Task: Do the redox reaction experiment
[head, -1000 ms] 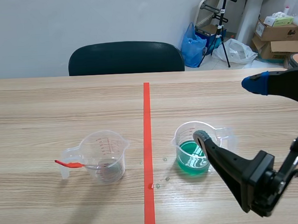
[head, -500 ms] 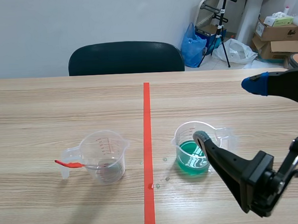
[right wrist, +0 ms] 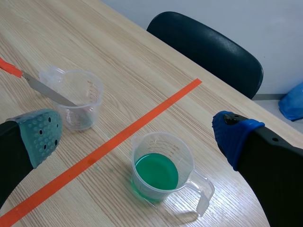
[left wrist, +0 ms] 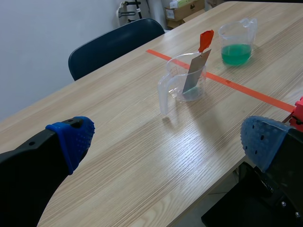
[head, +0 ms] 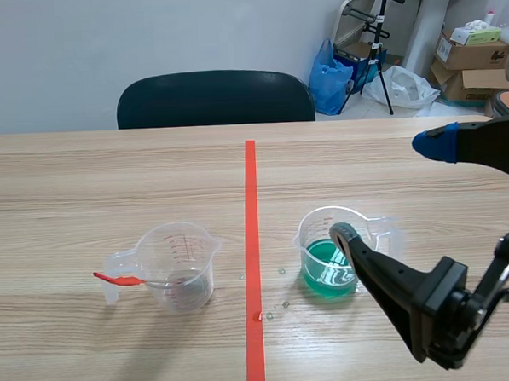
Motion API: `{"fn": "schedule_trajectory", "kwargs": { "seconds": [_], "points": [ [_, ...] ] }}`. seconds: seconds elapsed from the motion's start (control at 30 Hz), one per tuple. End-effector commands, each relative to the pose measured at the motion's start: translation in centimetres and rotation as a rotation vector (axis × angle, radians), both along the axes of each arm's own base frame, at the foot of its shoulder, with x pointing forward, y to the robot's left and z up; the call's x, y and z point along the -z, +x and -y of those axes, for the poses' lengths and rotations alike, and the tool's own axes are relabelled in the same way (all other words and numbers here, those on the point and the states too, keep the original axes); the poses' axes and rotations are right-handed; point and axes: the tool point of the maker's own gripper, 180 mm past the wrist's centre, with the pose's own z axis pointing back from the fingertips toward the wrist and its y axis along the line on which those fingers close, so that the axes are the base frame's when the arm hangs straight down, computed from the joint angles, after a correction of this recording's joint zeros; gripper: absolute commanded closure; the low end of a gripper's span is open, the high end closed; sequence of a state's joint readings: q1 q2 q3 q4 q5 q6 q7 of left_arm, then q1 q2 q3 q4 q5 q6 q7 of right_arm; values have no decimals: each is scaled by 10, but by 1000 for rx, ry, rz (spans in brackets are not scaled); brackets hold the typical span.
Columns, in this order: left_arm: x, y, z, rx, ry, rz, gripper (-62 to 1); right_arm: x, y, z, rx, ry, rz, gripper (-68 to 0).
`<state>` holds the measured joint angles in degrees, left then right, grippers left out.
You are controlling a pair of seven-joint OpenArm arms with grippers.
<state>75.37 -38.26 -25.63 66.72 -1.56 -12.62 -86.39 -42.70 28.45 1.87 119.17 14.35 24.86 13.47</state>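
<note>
Two beakers on the table; both grippers wide open.
We see the green-liquid beaker [head: 330, 255] right of centre, near the right gripper [head: 389, 188]; the clear beaker [head: 180, 264], left of centre, holds a red-handled spatula [head: 118, 279]; the left gripper [left wrist: 165, 139] has its jaws apart too.

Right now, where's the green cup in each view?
Scene: green cup just right of the tape, partly behind the right gripper.
Left wrist: far ahead of the left gripper, past the clear cup and the tape.
Right wrist: on the table, below and beyond the open right gripper.
Landmark: the tape, running between the two cups.
</note>
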Motion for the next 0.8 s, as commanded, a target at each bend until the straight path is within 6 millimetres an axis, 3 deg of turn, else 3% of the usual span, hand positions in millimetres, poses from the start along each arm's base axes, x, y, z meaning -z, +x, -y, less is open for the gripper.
{"fn": "schedule_trajectory", "kwargs": {
  "seconds": [0.0, 0.77],
  "points": [
    [-8, 0, 1, 1, -24, 35, -623, -10, 2, -2, -16, 9, 34, -679],
    [-8, 0, 1, 1, -24, 36, -623, -17, 2, -4, -24, 38, 65, -679]
  ]
}}
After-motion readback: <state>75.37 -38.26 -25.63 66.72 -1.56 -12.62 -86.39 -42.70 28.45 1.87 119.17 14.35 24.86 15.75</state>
